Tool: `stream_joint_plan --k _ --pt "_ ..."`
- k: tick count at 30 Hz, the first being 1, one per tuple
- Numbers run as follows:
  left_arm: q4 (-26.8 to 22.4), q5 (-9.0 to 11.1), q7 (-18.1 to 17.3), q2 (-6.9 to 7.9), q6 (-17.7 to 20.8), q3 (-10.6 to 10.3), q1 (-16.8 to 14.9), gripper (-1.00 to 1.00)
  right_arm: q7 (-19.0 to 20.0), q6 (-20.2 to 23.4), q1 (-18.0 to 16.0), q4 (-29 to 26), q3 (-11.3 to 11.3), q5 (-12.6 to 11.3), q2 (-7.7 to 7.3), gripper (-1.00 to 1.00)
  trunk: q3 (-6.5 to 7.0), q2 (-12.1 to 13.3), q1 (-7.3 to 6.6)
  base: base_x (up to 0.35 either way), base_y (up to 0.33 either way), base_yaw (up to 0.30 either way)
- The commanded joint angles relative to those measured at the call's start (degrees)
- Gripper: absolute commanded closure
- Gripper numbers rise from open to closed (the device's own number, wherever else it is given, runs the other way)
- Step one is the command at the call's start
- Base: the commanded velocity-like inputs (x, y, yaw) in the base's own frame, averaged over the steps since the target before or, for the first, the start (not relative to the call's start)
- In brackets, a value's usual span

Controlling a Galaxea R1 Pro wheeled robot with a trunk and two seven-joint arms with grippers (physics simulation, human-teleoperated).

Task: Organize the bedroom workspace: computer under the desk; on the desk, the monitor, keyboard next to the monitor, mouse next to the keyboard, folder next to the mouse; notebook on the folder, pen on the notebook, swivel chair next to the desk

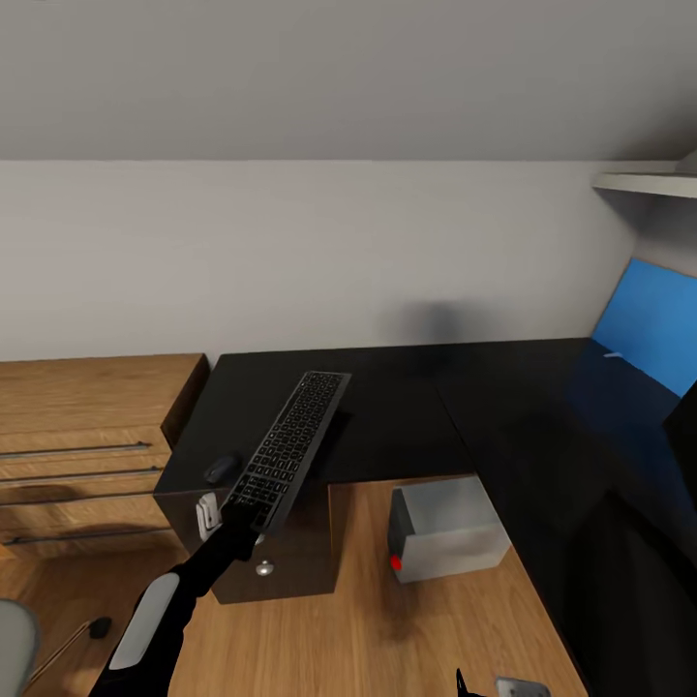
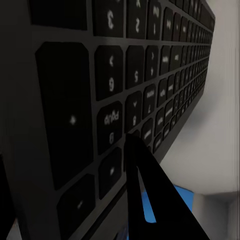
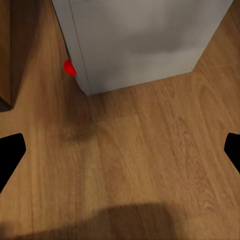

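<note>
Keyboard [image 1: 288, 447] is gripped at its near end by the left claw [image 1: 237, 521], tilted over the counter [image 1: 407, 407] beside the mouse [image 1: 222, 469], apparently for repositioning. The right claw [image 3: 120, 150] is held open above the floor near the computer [image 1: 447, 530].

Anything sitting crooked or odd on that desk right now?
Yes: the keyboard is tilted, its near end pinched in the left hand and overhanging the desk edge instead of lying flat. The mouse sits beside it near the corner. Nothing looks spilled or damaged.
</note>
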Motion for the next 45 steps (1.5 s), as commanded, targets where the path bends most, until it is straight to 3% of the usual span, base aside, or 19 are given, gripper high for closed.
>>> stream_joint_plan --k 1,45 --pt "0.4 -1.1 0.1 -0.07 0.5 0.3 0.0 1.00 -0.3 -0.2 -0.1 0.1 -0.4 0.6 0.00 -1.00 -0.06 0.0 0.01 0.000 0.000 0.000" --pt "0.3 -1.3 0.1 0.00 0.5 0.3 0.0 1.00 -0.3 -0.2 -0.1 0.1 -0.4 0.6 0.00 -1.00 -0.06 0.0 0.01 0.000 0.000 0.000"
